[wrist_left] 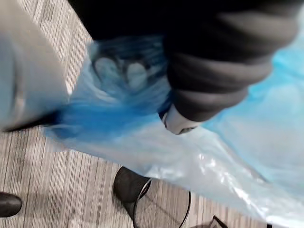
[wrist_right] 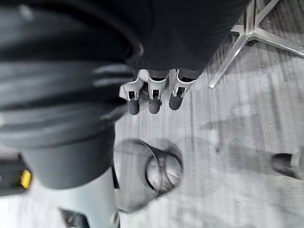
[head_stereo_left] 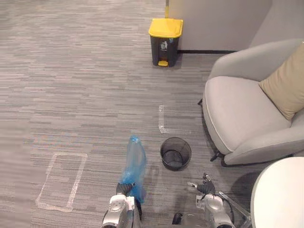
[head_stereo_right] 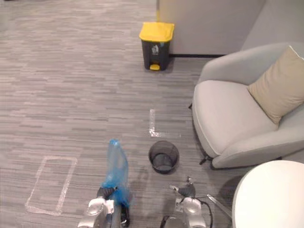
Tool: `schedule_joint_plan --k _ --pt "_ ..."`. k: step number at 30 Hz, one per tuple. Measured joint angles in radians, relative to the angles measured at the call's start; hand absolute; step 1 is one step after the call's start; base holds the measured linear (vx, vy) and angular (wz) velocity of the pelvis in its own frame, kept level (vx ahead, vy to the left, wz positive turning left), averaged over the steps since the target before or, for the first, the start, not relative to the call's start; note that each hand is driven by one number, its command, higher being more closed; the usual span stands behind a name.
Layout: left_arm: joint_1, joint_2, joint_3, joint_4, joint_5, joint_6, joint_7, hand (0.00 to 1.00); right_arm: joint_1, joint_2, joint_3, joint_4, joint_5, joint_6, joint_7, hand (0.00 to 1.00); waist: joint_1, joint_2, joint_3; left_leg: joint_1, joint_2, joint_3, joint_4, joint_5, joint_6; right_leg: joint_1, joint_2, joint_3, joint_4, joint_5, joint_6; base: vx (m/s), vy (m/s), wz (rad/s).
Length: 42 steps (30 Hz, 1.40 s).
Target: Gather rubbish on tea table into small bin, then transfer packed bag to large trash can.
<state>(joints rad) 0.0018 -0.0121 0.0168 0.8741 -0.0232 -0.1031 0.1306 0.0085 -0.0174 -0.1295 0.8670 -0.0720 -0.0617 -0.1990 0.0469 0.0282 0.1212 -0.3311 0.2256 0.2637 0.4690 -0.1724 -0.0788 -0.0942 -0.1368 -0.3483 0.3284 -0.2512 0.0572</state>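
Observation:
A blue plastic rubbish bag stands up from my left hand, whose fingers are curled round its lower end. The left wrist view has the bag pressed against the hand's dark cover. The small black mesh bin sits on the carpet just right of the bag, with no liner in it. My right hand hangs near the bin's right side with relaxed fingers and nothing in it. The large trash can, dark with a yellow lid, stands far ahead by the wall.
A grey armchair with a tan cushion fills the right side. The white round tea table is at the lower right. Tape marks lie on the carpet: a rectangle at left and an L-shaped corner mark ahead of the bin.

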Motion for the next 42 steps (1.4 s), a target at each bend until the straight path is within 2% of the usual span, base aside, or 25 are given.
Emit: schedule_joint_plan --k 1,2,6,10,11,13,15,18,20,21,22,23,24,25,27,28,29,31,33,34,35,36,37,40,42 --pt "-0.005 0.018 -0.009 0.016 0.000 0.000 0.000 1.00 -0.009 0.007 -0.004 0.033 0.000 0.004 0.003 0.00 -0.007 -0.013 0.000 0.014 -0.028 -0.005 -0.054 0.004 -0.009 0.007 -0.006 -0.001 -0.029 0.009 0.016 -0.01 0.207 0.48" --pt "-0.007 0.043 -0.024 0.033 0.001 0.001 0.000 1.00 -0.012 0.016 -0.006 0.069 -0.005 0.006 0.003 0.00 -0.008 -0.036 -0.009 0.020 -0.068 -0.010 -0.108 0.034 0.005 0.012 -0.022 -0.002 -0.073 0.026 0.023 -0.01 0.147 0.39" --pt "0.021 0.095 -0.036 0.058 0.002 0.002 0.001 1.00 -0.014 0.014 -0.011 0.125 -0.007 0.012 0.005 0.00 -0.009 -0.035 -0.009 0.017 -0.121 -0.056 -0.095 0.022 0.031 0.071 -0.034 -0.015 -0.144 0.057 0.053 -0.01 0.159 0.48" --pt "0.037 0.113 -0.024 0.062 0.002 0.001 0.000 1.00 -0.038 0.004 -0.025 0.134 -0.008 0.013 0.012 0.00 -0.010 -0.029 -0.007 -0.034 -0.150 -0.087 0.064 -0.095 0.065 0.063 -0.076 -0.023 -0.025 -0.033 0.104 0.04 0.162 0.27" --pt "0.042 0.116 -0.024 0.062 0.002 0.001 0.000 1.00 -0.044 0.004 -0.024 0.134 -0.008 0.013 0.014 0.00 -0.009 -0.039 -0.003 -0.037 -0.156 -0.092 0.095 -0.122 0.072 0.051 -0.098 -0.019 0.034 -0.052 0.097 0.17 0.192 0.22" --pt "0.038 0.116 -0.009 0.060 0.001 0.002 0.001 1.00 -0.061 0.005 -0.022 0.133 -0.008 0.013 0.024 0.00 -0.019 -0.035 0.015 -0.027 -0.168 -0.109 0.122 -0.157 0.087 -0.071 -0.129 0.073 0.311 -0.031 0.032 0.19 0.153 0.21" --pt "0.034 0.124 0.007 0.060 0.001 0.002 0.003 1.00 -0.067 0.018 -0.022 0.135 -0.008 0.013 0.025 0.00 -0.040 -0.036 0.030 0.018 -0.171 -0.140 0.086 -0.160 0.091 -0.140 -0.085 0.124 0.381 -0.067 0.033 0.19 0.035 0.37" --pt "0.029 0.148 0.008 0.060 0.001 0.002 0.004 1.00 -0.070 0.014 -0.014 0.142 -0.008 0.012 0.024 0.00 -0.042 -0.063 0.031 0.095 -0.174 -0.140 0.009 -0.165 0.084 -0.220 -0.014 0.068 0.239 -0.051 0.005 0.27 -0.082 0.13" --pt "0.024 0.151 0.007 0.062 0.001 0.002 0.003 1.00 -0.068 0.008 -0.016 0.143 -0.008 0.012 0.024 0.00 -0.049 -0.073 0.029 0.138 -0.177 -0.147 -0.032 -0.177 0.067 -0.256 0.025 0.038 0.109 0.014 -0.006 0.33 -0.115 0.29" --pt "0.021 0.154 0.005 0.063 0.001 0.002 0.003 1.00 -0.056 0.004 -0.024 0.147 -0.008 0.012 0.023 0.00 -0.065 -0.075 0.026 0.157 -0.185 -0.177 -0.051 -0.188 0.053 -0.252 0.033 0.049 0.084 0.078 -0.037 0.44 -0.173 0.69" --pt "0.018 0.152 0.005 0.065 0.002 0.001 0.003 1.00 -0.039 0.000 -0.032 0.153 -0.008 0.013 0.023 0.00 -0.073 -0.080 0.017 0.178 -0.187 -0.202 -0.068 -0.193 0.045 -0.238 0.036 0.041 0.088 0.090 -0.087 0.40 -0.168 0.67" --pt "0.015 0.147 0.007 0.067 0.002 0.001 0.003 1.00 -0.034 -0.002 -0.038 0.154 -0.006 0.012 0.024 0.00 -0.072 -0.078 0.012 0.189 -0.179 -0.214 -0.072 -0.194 0.038 -0.226 0.040 0.029 0.087 0.085 -0.092 0.47 -0.159 0.49" --pt "0.017 0.134 0.018 0.068 0.004 0.001 0.002 1.00 -0.026 0.003 -0.070 0.155 -0.007 0.013 0.023 0.00 -0.064 -0.062 0.002 0.189 -0.152 -0.223 -0.047 -0.174 0.009 -0.194 0.058 -0.009 0.063 0.074 -0.109 0.42 -0.128 0.29" --pt "0.013 0.124 0.032 0.067 0.004 0.001 0.002 1.00 -0.029 -0.002 -0.069 0.153 -0.006 0.014 0.023 0.00 -0.064 -0.056 0.004 0.170 -0.142 -0.223 0.012 -0.157 0.004 -0.173 0.067 -0.019 0.049 0.073 -0.112 0.53 -0.152 0.35" --pt "0.012 0.103 0.050 0.061 0.009 0.002 0.001 1.00 -0.020 -0.014 -0.060 0.142 -0.005 0.014 0.023 0.00 -0.064 -0.050 0.010 0.096 -0.109 -0.205 0.267 -0.078 0.020 -0.065 0.100 -0.025 -0.024 0.072 -0.113 0.53 -0.131 0.11" --pt "0.019 0.091 0.060 0.050 0.016 0.003 0.002 1.00 -0.017 0.002 -0.054 0.118 -0.003 0.013 0.020 0.00 -0.033 -0.052 0.019 0.038 -0.051 -0.149 0.463 -0.106 0.048 0.035 0.128 0.003 -0.083 0.065 -0.123 0.61 -0.062 -0.35" --pt "0.023 0.089 0.066 0.036 0.019 0.002 0.001 1.00 -0.020 0.010 -0.056 0.106 0.005 0.013 0.020 0.00 -0.019 -0.059 0.025 0.000 -0.031 -0.118 0.510 -0.129 0.053 0.089 0.135 0.032 -0.112 0.059 -0.132 0.58 -0.025 -0.51" --pt "0.020 0.083 0.065 0.005 0.019 0.002 0.000 1.00 -0.048 0.019 -0.064 0.086 0.015 0.011 0.020 0.00 -0.002 -0.064 0.028 -0.073 -0.028 -0.098 0.443 -0.140 0.042 0.122 0.133 0.072 -0.137 0.059 -0.132 0.40 0.075 -0.63" --pt "0.004 0.073 0.079 -0.003 0.019 0.001 0.001 1.00 -0.077 0.021 -0.069 0.084 0.017 0.011 0.019 0.00 0.004 -0.057 0.039 -0.135 -0.043 -0.101 0.296 -0.137 0.032 0.151 0.120 0.103 -0.163 0.048 -0.112 0.37 0.173 -0.61" --pt "-0.002 0.065 0.079 0.000 0.020 0.001 0.001 1.00 -0.081 0.021 -0.082 0.079 0.020 0.011 0.018 0.00 0.006 -0.048 0.043 -0.139 -0.070 -0.125 0.112 -0.066 0.019 0.170 0.105 0.123 -0.163 0.024 -0.074 0.40 0.281 -0.57" --pt "-0.001 0.049 0.080 0.003 0.020 -0.001 0.001 1.00 -0.076 0.014 -0.097 0.065 0.031 0.011 0.014 0.00 0.013 -0.025 0.046 -0.115 -0.081 -0.164 -0.038 0.087 0.014 0.197 0.104 0.156 -0.164 -0.016 -0.025 0.42 0.299 -0.55" --pt "-0.001 0.050 0.079 0.012 0.020 0.000 0.000 1.00 -0.077 0.024 -0.104 0.073 0.032 0.013 0.010 0.00 0.017 -0.040 0.052 -0.099 -0.104 -0.153 -0.041 0.094 0.022 0.205 0.088 0.179 -0.168 -0.033 -0.003 0.41 0.291 -0.36" --pt "-0.015 0.059 0.082 0.021 0.020 -0.001 0.002 1.00 -0.079 0.040 -0.104 0.085 0.031 0.016 0.007 0.00 0.009 -0.069 0.044 -0.083 -0.139 -0.130 -0.071 0.077 0.025 0.195 0.050 0.213 -0.188 -0.009 -0.016 0.40 0.249 -0.16" --pt "-0.021 0.064 0.082 0.020 0.020 -0.001 0.000 1.00 -0.076 0.058 -0.102 0.091 0.027 0.023 0.005 0.00 0.010 -0.068 0.045 -0.079 -0.146 -0.096 0.037 -0.013 0.075 0.221 0.022 0.267 -0.161 0.007 0.008 0.42 0.253 -0.28" --pt "-0.014 0.065 0.078 0.019 0.021 0.000 0.000 1.00 -0.073 0.072 -0.096 0.086 0.001 0.023 0.010 0.00 0.023 -0.069 0.044 -0.003 -0.141 -0.034 0.057 -0.069 0.100 0.183 -0.010 0.310 -0.002 0.016 0.034 0.40 0.209 -0.76"
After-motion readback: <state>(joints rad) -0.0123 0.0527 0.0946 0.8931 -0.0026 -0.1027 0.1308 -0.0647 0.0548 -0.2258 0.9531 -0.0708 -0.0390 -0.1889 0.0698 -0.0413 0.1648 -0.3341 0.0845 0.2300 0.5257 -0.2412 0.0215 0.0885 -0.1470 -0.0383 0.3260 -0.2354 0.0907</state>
